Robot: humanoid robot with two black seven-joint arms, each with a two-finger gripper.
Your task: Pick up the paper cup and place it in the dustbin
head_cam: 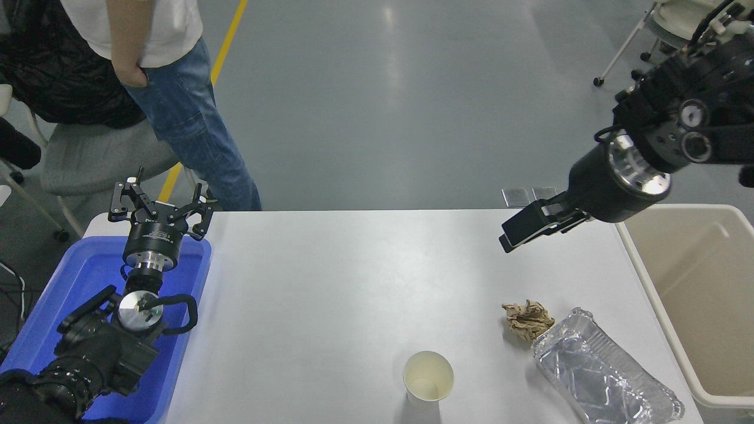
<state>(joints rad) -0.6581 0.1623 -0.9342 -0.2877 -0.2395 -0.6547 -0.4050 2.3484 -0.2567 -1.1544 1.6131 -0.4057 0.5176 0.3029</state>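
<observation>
The paper cup (428, 378) stands upright near the table's front edge, white with a cream inside. The dustbin (648, 277), a large beige tub, stands at the table's right end. My right gripper (513, 234) comes in from the upper right and hangs over the table's far right part, left of the dustbin and well behind the cup. It is open and empty, seen nearly edge-on. My left gripper (160, 204) is parked at the lower left over the blue tray, open and empty.
A crumpled brown paper wad (527, 320) and a crinkled foil tray (607, 374) lie between the cup and the dustbin. A blue plastic tray (70, 282) sits at the table's left end. A person (171, 88) stands at the far left.
</observation>
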